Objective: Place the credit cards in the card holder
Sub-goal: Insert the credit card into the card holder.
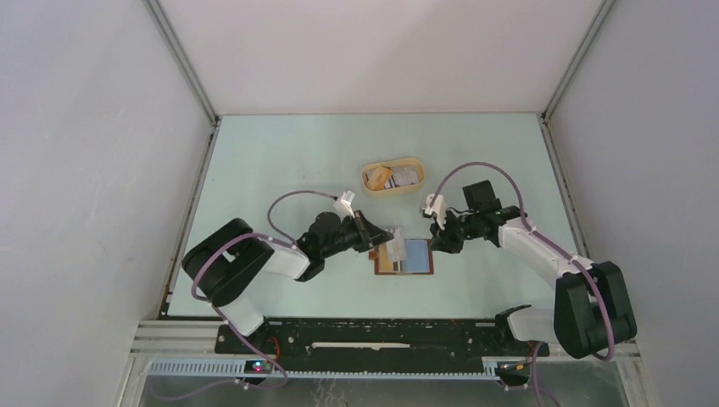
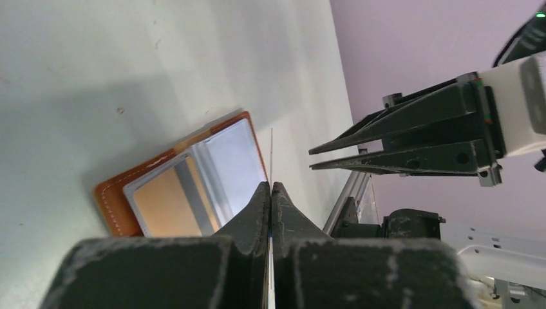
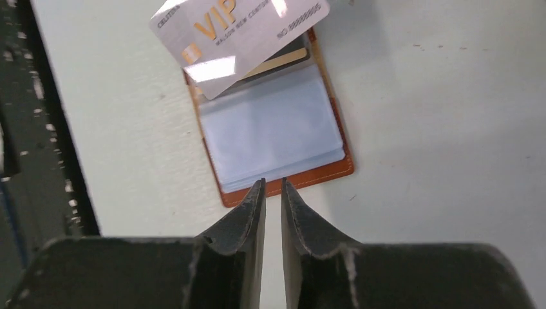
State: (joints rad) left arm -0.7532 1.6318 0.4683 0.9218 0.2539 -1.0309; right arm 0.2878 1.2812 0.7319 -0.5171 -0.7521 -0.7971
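As left jaws pinch a card (image 3: 238, 32) over holder (image 3: 277, 135), right jaws stand ajar, empty.

Three cameras, one overlap
My top camera looks down from high behind the rig over the whole table (image 1: 280, 161); both wrist cameras ride close, looking from opposite sides at the open card holder (image 3: 270, 129), which all share.

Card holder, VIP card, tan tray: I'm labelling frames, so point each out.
card holder (image 3: 273, 132), right wrist view, clear inner pocket
VIP card (image 3: 238, 38), right wrist view, its face
tan tray (image 1: 393, 192), top view, near rim
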